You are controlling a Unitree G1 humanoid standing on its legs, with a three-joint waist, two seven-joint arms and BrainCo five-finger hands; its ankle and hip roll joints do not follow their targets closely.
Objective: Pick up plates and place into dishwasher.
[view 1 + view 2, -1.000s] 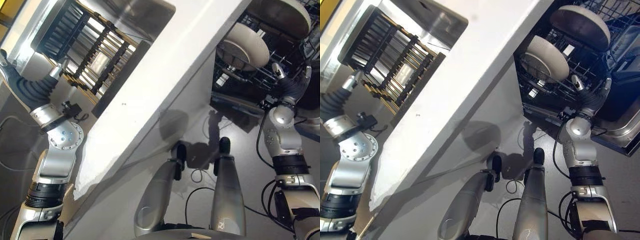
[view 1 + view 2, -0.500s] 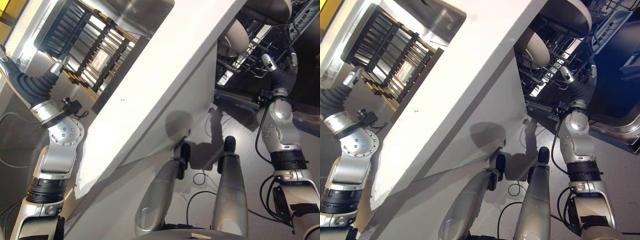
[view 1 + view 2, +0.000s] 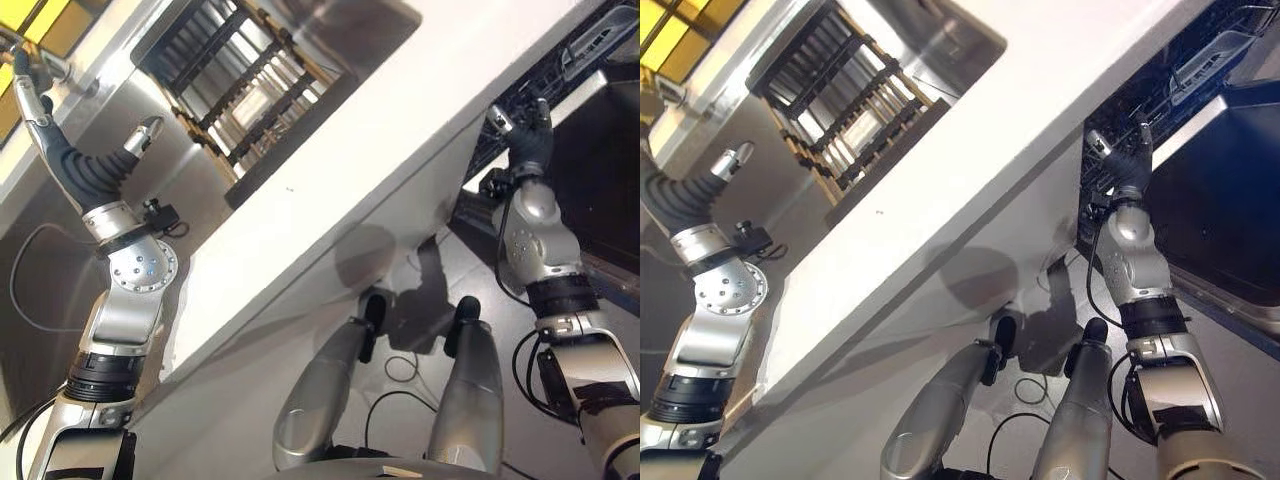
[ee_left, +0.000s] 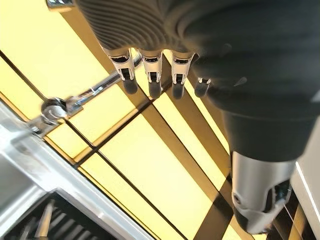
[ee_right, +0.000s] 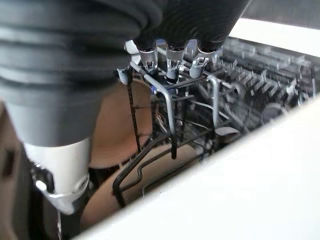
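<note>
Steel sink holds black slatted dish rack (image 3: pixel 245 80) (beside white countertop).

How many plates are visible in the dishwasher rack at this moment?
2, both in the dishwasher rack past the right hand: one plate behind the wires, a second plate nearer the white counter, which may hide more.

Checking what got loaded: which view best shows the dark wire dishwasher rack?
The right wrist view: the dark wire dishwasher rack sits close past the right hand, with its tines and beige round plates behind the wires. The two eye views show a corner of it past the white counter.
</note>
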